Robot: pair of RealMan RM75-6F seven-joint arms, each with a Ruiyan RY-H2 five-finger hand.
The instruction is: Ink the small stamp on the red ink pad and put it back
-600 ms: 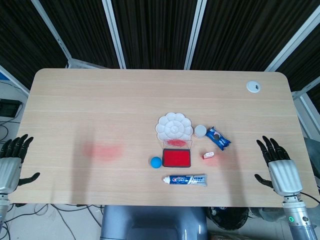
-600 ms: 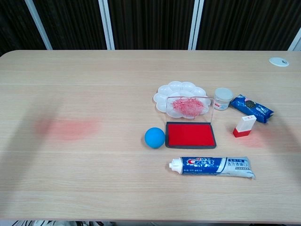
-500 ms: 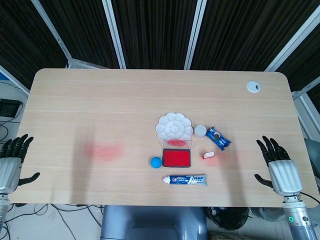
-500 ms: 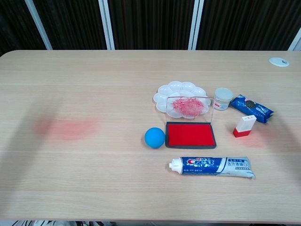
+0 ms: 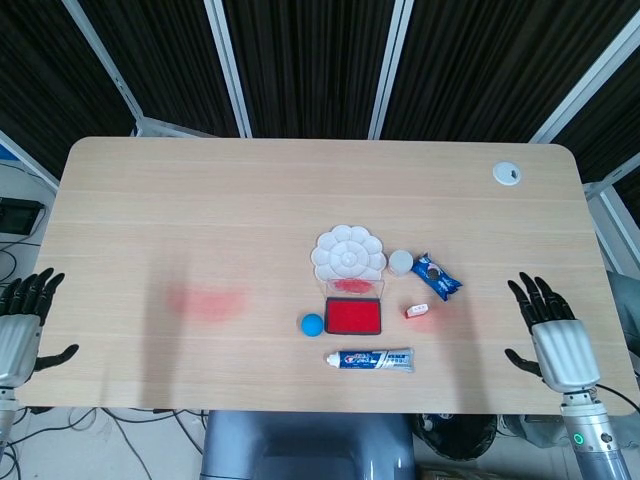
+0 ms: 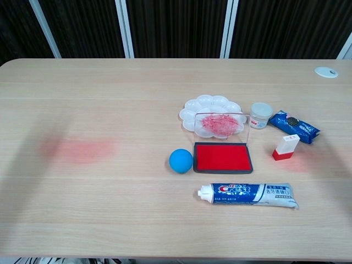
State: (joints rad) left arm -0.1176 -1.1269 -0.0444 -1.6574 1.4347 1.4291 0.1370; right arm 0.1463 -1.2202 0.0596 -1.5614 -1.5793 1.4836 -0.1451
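Note:
The small stamp (image 5: 417, 310) (image 6: 286, 147), white with a red base, stands on the table just right of the red ink pad (image 5: 353, 316) (image 6: 222, 157). The pad lies open, its clear lid raised at the far side. My right hand (image 5: 551, 333) hovers at the table's right front edge, fingers spread, holding nothing, well right of the stamp. My left hand (image 5: 22, 322) is off the table's left front corner, fingers apart and empty. Neither hand shows in the chest view.
A white flower-shaped palette (image 5: 348, 254) sits behind the pad, with a small white jar (image 5: 401, 262) and a blue snack packet (image 5: 437, 277) to its right. A blue ball (image 5: 313, 323) lies left of the pad, a toothpaste tube (image 5: 371, 359) in front. A red smear (image 5: 207, 301) marks the table.
My right hand has shifted slightly toward the left and down in the head view. Nothing on the table has moved.

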